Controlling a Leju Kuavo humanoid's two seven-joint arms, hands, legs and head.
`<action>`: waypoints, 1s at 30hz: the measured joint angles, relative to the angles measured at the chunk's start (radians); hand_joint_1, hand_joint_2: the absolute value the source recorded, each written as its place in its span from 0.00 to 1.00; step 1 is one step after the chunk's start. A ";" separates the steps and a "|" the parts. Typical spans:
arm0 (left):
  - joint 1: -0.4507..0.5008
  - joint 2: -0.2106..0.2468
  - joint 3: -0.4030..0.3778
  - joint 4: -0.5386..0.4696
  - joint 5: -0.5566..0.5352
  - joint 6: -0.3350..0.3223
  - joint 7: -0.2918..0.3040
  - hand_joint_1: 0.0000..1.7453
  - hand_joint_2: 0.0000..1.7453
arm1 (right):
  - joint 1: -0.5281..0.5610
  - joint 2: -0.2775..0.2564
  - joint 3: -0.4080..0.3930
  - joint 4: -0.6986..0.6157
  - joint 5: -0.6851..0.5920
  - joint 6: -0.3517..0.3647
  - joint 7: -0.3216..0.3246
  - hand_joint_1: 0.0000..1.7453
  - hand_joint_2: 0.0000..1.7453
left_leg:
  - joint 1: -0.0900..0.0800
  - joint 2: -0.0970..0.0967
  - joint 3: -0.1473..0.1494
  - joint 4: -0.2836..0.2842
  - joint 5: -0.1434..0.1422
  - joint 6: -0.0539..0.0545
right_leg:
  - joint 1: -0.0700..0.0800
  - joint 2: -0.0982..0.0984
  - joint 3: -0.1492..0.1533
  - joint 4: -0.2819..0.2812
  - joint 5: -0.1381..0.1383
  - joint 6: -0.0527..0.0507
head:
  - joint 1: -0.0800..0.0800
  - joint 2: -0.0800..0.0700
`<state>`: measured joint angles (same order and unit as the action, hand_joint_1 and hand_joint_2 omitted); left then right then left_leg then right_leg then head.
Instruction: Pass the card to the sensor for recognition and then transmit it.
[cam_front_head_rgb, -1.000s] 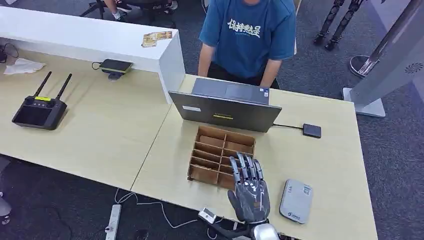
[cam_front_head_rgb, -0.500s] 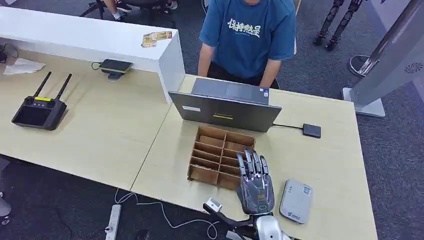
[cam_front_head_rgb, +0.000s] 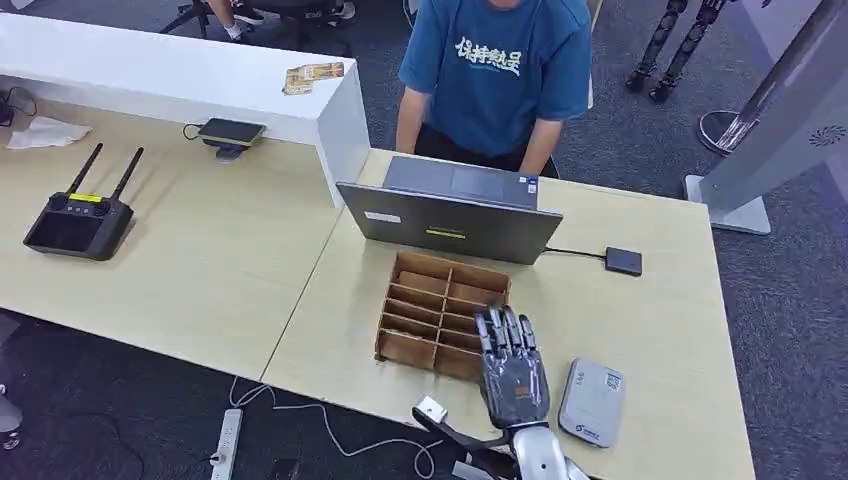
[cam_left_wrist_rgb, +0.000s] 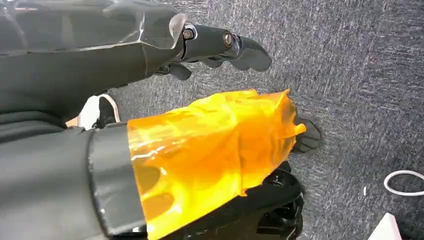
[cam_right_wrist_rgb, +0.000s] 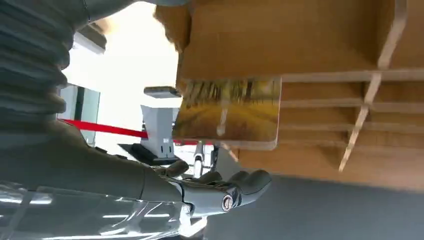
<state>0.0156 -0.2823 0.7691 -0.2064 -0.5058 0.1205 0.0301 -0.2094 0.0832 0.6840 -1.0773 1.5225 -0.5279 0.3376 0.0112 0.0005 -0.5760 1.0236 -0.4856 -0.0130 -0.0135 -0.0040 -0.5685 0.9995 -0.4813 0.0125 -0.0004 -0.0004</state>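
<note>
A yellowish card (cam_right_wrist_rgb: 227, 112) stands upright in a slot of the wooden divider box (cam_front_head_rgb: 440, 310). My right hand (cam_front_head_rgb: 513, 365) hovers over the box's near right corner, fingers stretched out and apart, holding nothing. In the right wrist view the right hand (cam_right_wrist_rgb: 150, 185) has its fingertips (cam_right_wrist_rgb: 250, 182) a short way from the card, not touching it. A flat grey sensor pad (cam_front_head_rgb: 592, 401) lies on the table just right of that hand. My left hand (cam_left_wrist_rgb: 200, 145), partly wrapped in orange film, hangs over grey carpet with nothing in it.
A person in a blue shirt (cam_front_head_rgb: 495, 70) sits behind an open laptop (cam_front_head_rgb: 450, 215) beyond the box. A small black box (cam_front_head_rgb: 623, 261) on a cable lies right of it. More cards (cam_front_head_rgb: 313, 73) sit on the white counter; a black remote (cam_front_head_rgb: 80, 222) lies far left.
My right hand has shifted a little to the right along the box's near edge, toward the grey pad. Everything on the table has stayed put.
</note>
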 joint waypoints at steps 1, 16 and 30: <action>0.000 0.000 0.000 0.000 0.000 0.000 0.000 0.00 0.00 | -0.001 -0.002 0.001 0.002 0.000 0.012 0.001 0.00 1.00 | 0.000 0.000 0.000 0.000 0.000 0.000 | 0.000 0.000 0.000 0.000 0.000 0.000 | 0.000 0.000; 0.001 0.000 0.002 0.000 -0.002 -0.016 0.018 0.00 0.00 | -0.015 -0.029 0.034 -0.059 -0.112 0.150 -0.007 0.00 1.00 | 0.000 0.000 0.000 0.000 0.000 0.000 | 0.000 0.000 0.000 0.000 0.000 0.000 | 0.000 0.000; 0.006 -0.002 0.031 -0.008 0.003 -0.015 0.024 0.00 0.00 | -0.007 -0.079 0.084 -0.285 -0.287 0.244 -0.017 0.00 1.00 | 0.000 0.000 0.000 0.000 0.000 0.000 | 0.000 0.000 0.000 0.000 0.000 0.000 | 0.000 0.000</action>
<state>0.0212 -0.2846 0.8000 -0.2148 -0.5024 0.1053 0.0538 -0.2168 0.0042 0.7679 -1.3623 1.2352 -0.2838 0.3208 0.0111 0.0005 -0.5760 1.0236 -0.4856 -0.0130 -0.0135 -0.0039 -0.5686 0.9995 -0.4813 0.0125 -0.0004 -0.0004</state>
